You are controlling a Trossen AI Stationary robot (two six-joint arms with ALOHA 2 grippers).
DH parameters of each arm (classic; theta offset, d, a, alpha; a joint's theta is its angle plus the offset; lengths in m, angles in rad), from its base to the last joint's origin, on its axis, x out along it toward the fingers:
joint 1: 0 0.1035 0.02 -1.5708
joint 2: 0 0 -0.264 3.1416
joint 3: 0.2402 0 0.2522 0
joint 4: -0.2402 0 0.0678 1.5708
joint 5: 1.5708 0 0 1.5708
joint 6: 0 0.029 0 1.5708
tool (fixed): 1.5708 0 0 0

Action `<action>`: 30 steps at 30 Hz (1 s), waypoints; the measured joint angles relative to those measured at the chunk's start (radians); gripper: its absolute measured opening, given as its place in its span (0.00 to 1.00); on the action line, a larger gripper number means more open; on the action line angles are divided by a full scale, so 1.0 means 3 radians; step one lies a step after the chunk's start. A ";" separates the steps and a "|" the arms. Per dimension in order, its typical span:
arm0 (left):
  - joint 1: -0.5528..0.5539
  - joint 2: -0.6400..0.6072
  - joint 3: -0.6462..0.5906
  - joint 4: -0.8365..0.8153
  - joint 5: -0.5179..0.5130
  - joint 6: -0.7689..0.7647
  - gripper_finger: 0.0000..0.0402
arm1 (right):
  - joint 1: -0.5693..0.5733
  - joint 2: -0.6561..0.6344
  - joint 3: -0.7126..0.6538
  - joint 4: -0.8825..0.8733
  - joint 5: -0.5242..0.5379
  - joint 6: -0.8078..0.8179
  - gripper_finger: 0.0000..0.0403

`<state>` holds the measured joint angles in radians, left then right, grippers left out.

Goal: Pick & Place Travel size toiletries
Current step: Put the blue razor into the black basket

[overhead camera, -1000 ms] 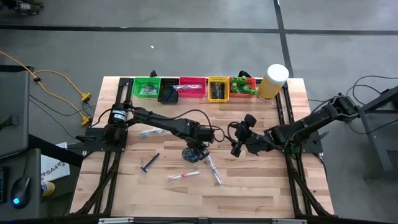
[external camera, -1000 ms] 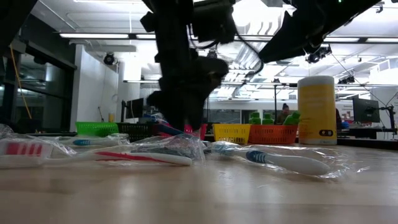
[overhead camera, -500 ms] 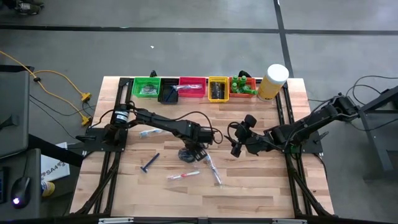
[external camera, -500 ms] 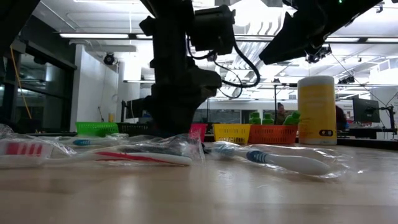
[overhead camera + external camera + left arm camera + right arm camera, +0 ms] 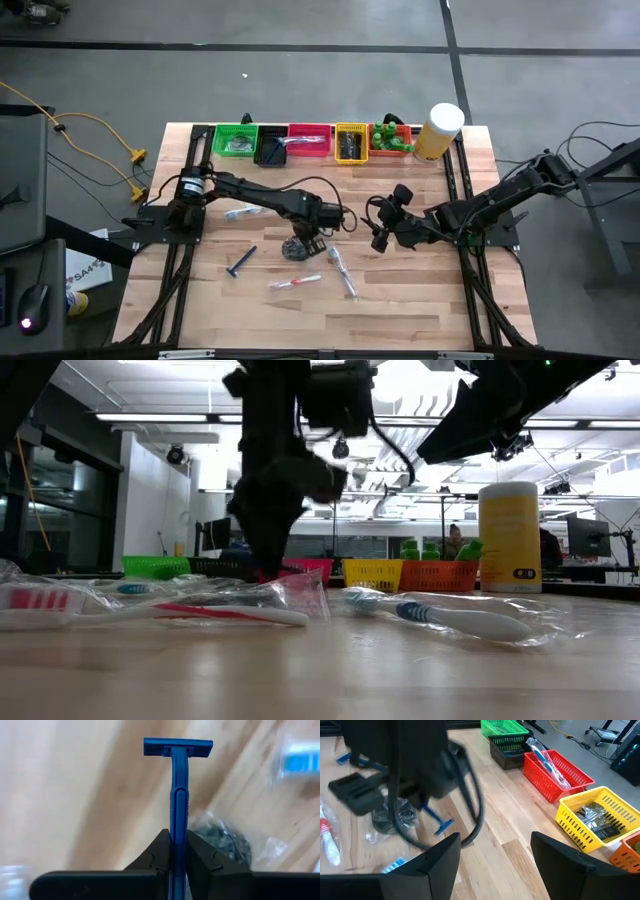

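Observation:
My left gripper [image 5: 312,232] points down over the table's middle and is shut on a blue razor [image 5: 178,795]. Beside it lies a dark round disc in clear wrap [image 5: 293,249], also in the left wrist view [image 5: 225,837]. A second blue razor [image 5: 240,262] lies flat to the left. Wrapped toothbrushes lie nearby: a red one [image 5: 295,283], a blue one [image 5: 343,272] and one farther left [image 5: 240,212]. My right gripper [image 5: 385,222] hovers open just right of them, holding nothing. My left gripper pinches the razor's handle [image 5: 178,827] between its two fingers [image 5: 155,850], which come from above, pointing down, and lie across it. The razor sticks out roughly level from the fingers, its head [image 5: 177,746] at the far end. Whether the head [image 5: 445,826] touches the table, I cannot tell.
Along the far edge stands a row of bins: green [image 5: 236,140], black [image 5: 270,150], red [image 5: 310,140], yellow [image 5: 351,143] and orange [image 5: 392,140] holding green bottles. A pale-yellow cylinder [image 5: 440,132] stands at their right. Bare wood lies toward the near edge.
My left gripper has stayed over the same spot, tipped and turned at the wrist, and its fingers have drawn together on the blue razor. The dark wrapped disc still shows beside it.

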<state>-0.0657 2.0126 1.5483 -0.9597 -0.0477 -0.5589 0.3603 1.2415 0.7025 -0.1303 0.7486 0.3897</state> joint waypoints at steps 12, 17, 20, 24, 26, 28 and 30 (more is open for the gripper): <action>0.0134 -0.0669 -0.0049 -0.1101 -0.1576 -0.0355 0.08 | 0.0000 0.0000 -0.0001 -0.0207 0.0000 0.0206 0.59; 0.0476 -0.1118 -0.0391 -0.1045 -0.1783 -0.0459 0.08 | 0.0000 0.0000 -0.0001 -0.0200 0.0002 0.0199 0.59; 0.0748 -0.1345 -0.0641 -0.0957 -0.1795 -0.0431 0.08 | 0.0000 0.0000 0.0000 -0.0219 0.0010 0.0205 0.59; 0.1174 -0.1562 -0.0957 -0.0681 -0.1702 -0.0390 0.08 | 0.0000 0.0001 0.0000 -0.0223 0.0015 0.0202 0.59; 0.1394 -0.1634 -0.1109 -0.0449 -0.1583 -0.0269 0.08 | 0.0000 0.0001 -0.0001 -0.0218 0.0019 0.0198 0.59; 0.1568 -0.1643 -0.1219 -0.0159 -0.1427 -0.0104 0.08 | 0.0000 0.0001 -0.0001 -0.0214 0.0025 0.0198 0.59; 0.1761 -0.1634 -0.1292 0.0084 -0.1239 0.0083 0.08 | 0.0000 0.0000 -0.0001 -0.0205 0.0027 0.0197 0.59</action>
<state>0.4625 1.5223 1.1607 -0.9344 -0.4195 -0.5340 0.3603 1.2415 0.7021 -0.1917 0.7567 0.4488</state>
